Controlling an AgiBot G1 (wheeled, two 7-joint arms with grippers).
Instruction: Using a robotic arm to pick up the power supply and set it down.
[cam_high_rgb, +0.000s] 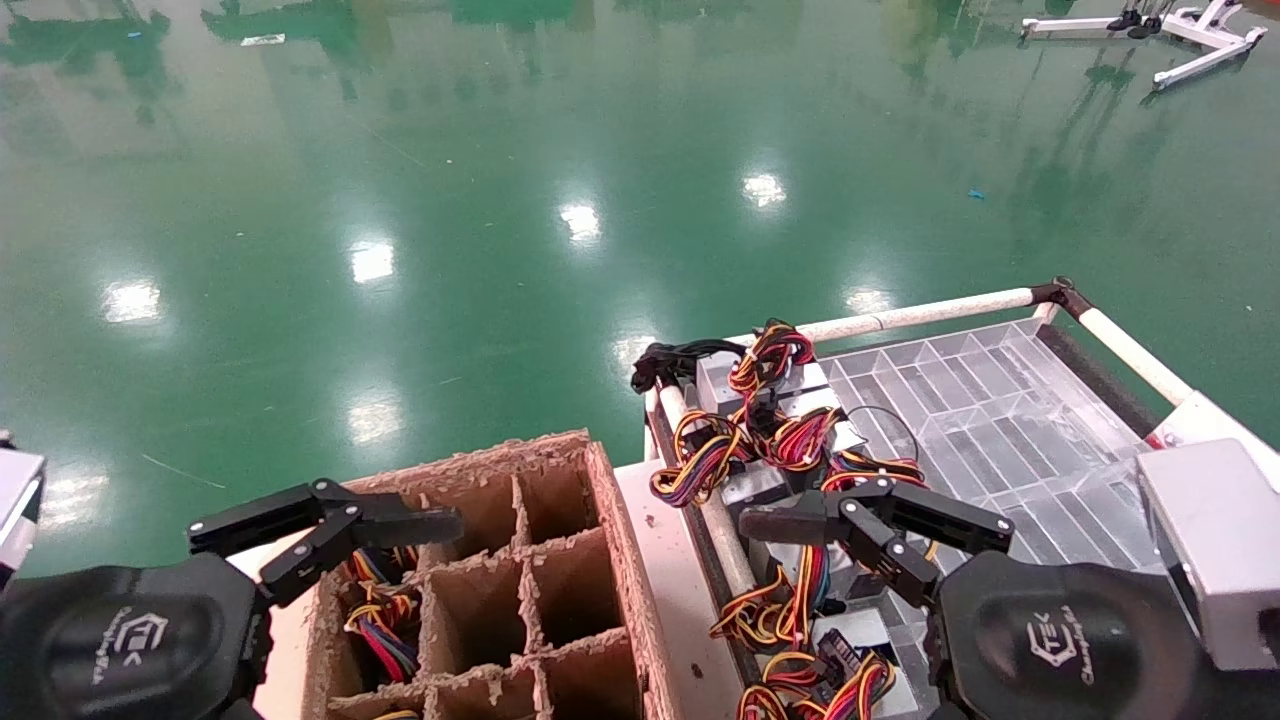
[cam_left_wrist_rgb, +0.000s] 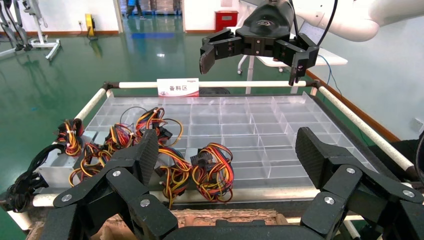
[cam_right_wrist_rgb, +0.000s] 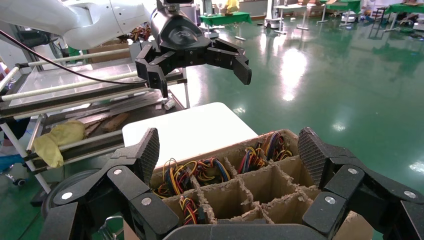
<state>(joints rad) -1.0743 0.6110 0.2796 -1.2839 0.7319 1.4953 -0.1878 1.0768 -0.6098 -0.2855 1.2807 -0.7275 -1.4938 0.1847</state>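
Observation:
Several power supplies, grey metal boxes (cam_high_rgb: 765, 385) with looped red, yellow and black wire bundles (cam_left_wrist_rgb: 210, 167), lie along the left edge of a clear divided tray (cam_high_rgb: 1000, 400). More wire bundles (cam_right_wrist_rgb: 175, 175) fill cells of a cardboard divider box (cam_high_rgb: 560, 560). My left gripper (cam_high_rgb: 405, 535) hovers open over the box's far left corner and holds nothing; the left wrist view has its spread fingers (cam_left_wrist_rgb: 146, 152) facing the tray. My right gripper (cam_high_rgb: 790, 535) hangs open and empty above the tray's near bundles. Its fingers (cam_right_wrist_rgb: 314, 150) frame the box in the right wrist view.
The tray rests on a cart with white rails (cam_high_rgb: 920, 315) and a label sign (cam_left_wrist_rgb: 177, 86). A white tabletop (cam_right_wrist_rgb: 190, 130) lies beside the cardboard box. A shelf rack with a yellow cloth (cam_right_wrist_rgb: 57, 137) stands behind the left arm. Glossy green floor (cam_high_rgb: 500, 200) surrounds everything.

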